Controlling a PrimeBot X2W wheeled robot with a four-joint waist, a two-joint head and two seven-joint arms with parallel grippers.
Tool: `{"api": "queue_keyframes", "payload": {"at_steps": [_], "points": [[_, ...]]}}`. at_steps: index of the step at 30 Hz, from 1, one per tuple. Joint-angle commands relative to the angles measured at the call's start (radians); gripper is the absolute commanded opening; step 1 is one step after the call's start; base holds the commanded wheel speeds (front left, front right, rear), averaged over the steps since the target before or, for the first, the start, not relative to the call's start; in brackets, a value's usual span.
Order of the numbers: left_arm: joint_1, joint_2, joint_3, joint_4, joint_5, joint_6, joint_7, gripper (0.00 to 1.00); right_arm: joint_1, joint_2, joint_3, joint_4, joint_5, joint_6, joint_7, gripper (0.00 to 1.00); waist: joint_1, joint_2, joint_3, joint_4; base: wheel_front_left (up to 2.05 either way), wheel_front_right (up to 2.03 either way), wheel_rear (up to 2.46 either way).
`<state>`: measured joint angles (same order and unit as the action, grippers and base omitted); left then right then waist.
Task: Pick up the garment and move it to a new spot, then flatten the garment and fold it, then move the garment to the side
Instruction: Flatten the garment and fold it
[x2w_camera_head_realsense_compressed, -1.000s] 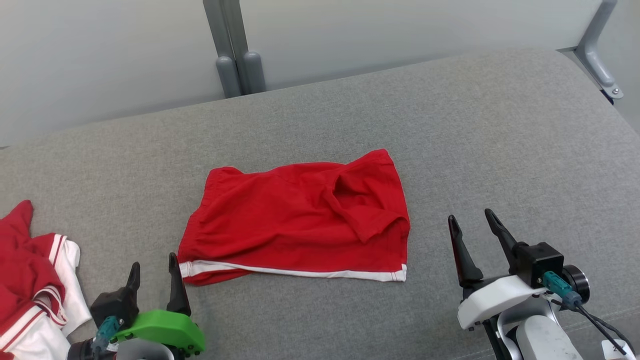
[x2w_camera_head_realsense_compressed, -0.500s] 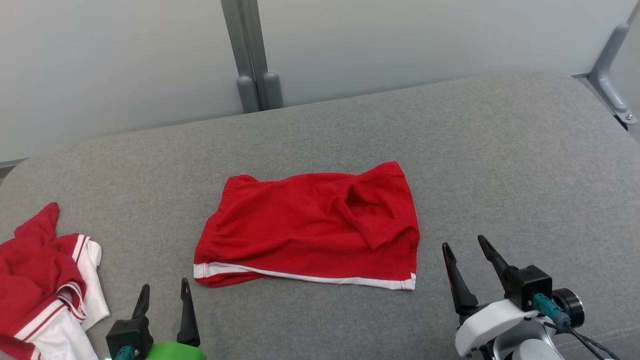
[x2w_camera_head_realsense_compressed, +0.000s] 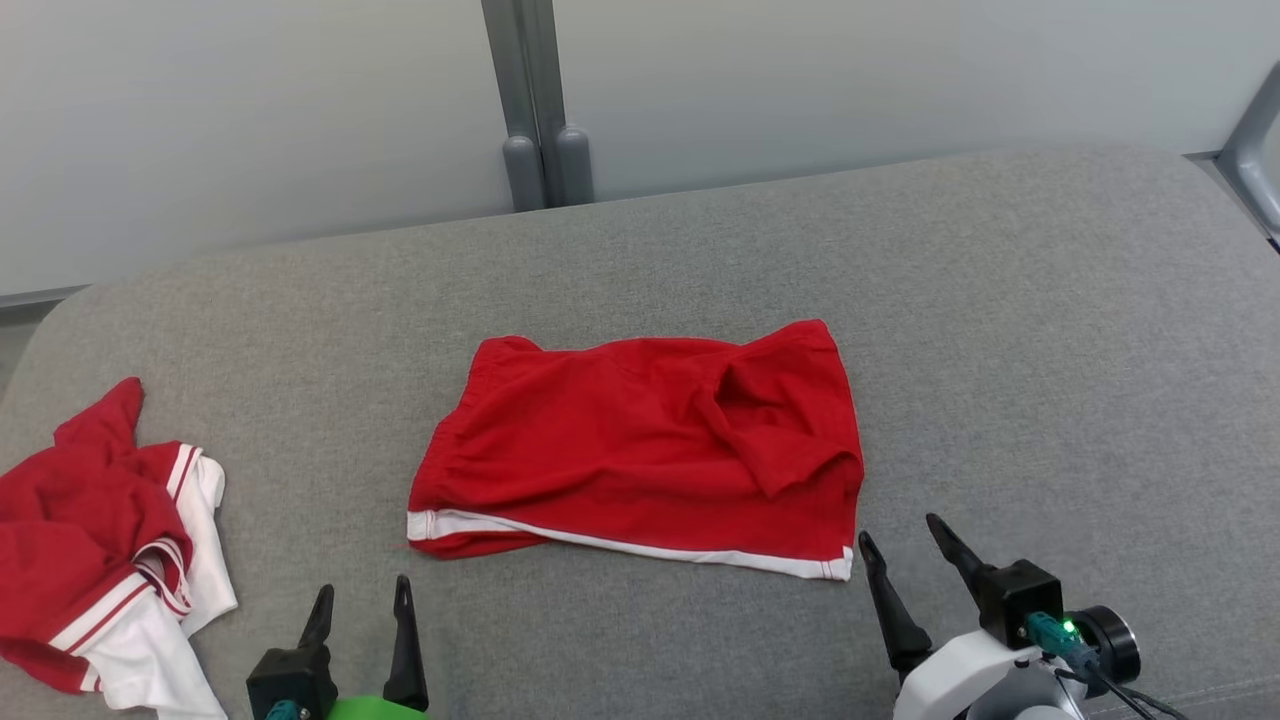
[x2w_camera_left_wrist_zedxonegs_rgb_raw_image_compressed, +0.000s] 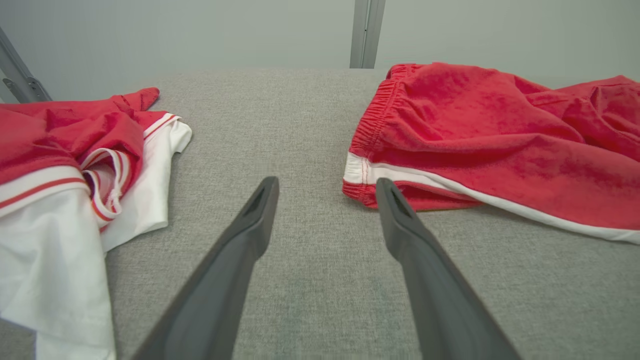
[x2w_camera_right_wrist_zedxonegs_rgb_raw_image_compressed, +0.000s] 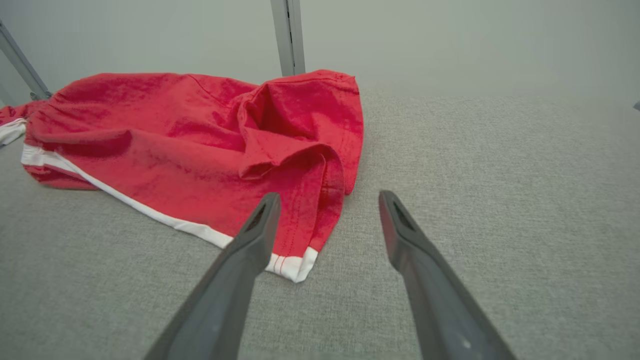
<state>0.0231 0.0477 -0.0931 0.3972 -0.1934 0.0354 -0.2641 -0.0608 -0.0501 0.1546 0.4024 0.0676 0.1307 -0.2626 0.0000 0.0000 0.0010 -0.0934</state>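
The red shorts (x2w_camera_head_realsense_compressed: 640, 450) are lying mid-cushion on the grey cushion (x2w_camera_head_realsense_compressed: 1000, 300), seemingly folded but rumpled at the right. The left gripper (x2w_camera_head_realsense_compressed: 363, 587) and right gripper (x2w_camera_head_realsense_compressed: 900, 530) are hovering at the near edge, fingers spread wide, holding nothing. Moving the shorts aside appears to be remaining.

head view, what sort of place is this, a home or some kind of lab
Probably a lab or test bay, not a home: a grey padded surface serves as the bench, bare pale panels on a grey metal post stand behind it, and red shorts lie spread out on it.
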Motion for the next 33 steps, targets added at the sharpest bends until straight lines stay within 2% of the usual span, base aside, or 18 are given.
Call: {"api": "queue_keyframes", "payload": {"at_steps": [1, 13, 14, 16, 18, 20, 26, 31, 33], "points": [[-0.005, 0.005, -0.007, 0.005, -0.007, -0.004, -0.001, 1.00, 0.012, -0.002, 0.004, 0.016, -0.006, 0.000, -0.003, 1.00, 0.0000, 0.0000, 0.009, 0.005, 0.00, 0.00, 0.00], [-0.051, 0.005, -0.059, 0.013, -0.022, -0.004, -0.001, 1.00, -0.067, -0.002, 0.048, 0.163, -0.005, 0.000, -0.003, 1.00, 0.0000, 0.0000, 0.090, 0.049, 0.00, 0.00, 0.00], [-0.055, 0.005, -0.061, 0.012, -0.022, -0.005, -0.001, 1.00, -0.075, -0.003, 0.051, 0.177, -0.005, 0.000, -0.003, 0.97, 0.0000, 0.0000, 0.099, 0.054, 0.00, 0.00, 0.00], [-0.066, 0.005, -0.063, 0.011, -0.022, -0.009, -0.001, 1.00, -0.093, -0.005, 0.059, 0.198, -0.007, 0.000, -0.003, 0.82, 0.0000, 0.0000, 0.115, 0.064, 0.00, 0.00, 0.00], [-0.075, 0.005, -0.063, 0.009, -0.027, -0.007, -0.001, 1.00, -0.106, -0.005, 0.066, 0.215, -0.006, 0.000, -0.003, 0.46, 0.0000, 0.0000, 0.129, 0.071, 0.00, 0.00, 0.00], [-0.085, 0.005, -0.066, 0.006, -0.029, -0.008, -0.001, 1.00, -0.120, -0.007, 0.064, 0.217, -0.003, 0.000, -0.003, 0.02, 0.0000, 0.0000, 0.144, 0.076, 0.00, 0.00, 0.00], [-0.109, 0.005, -0.077, -0.002, -0.040, -0.021, -0.001, 1.00, -0.143, -0.027, 0.035, 0.193, 0.004, 0.000, -0.003, 0.00, 0.0000, 0.0000, 0.174, 0.079, 0.00, 0.00, 0.00], [-0.128, 0.005, -0.103, 0.009, -0.071, -0.053, -0.001, 1.00, -0.146, -0.052, -0.008, 0.147, -0.001, 0.000, -0.003, 0.00, 0.0000, 0.0000, 0.192, 0.062, 0.00, 0.00, 0.00], [-0.138, 0.005, -0.127, 0.029, -0.089, -0.080, -0.001, 1.00, -0.146, -0.057, -0.023, 0.126, -0.005, 0.000, -0.003, 0.00, 0.0000, 0.0000, 0.202, 0.045, 0.00, 0.00, 0.00]]}}
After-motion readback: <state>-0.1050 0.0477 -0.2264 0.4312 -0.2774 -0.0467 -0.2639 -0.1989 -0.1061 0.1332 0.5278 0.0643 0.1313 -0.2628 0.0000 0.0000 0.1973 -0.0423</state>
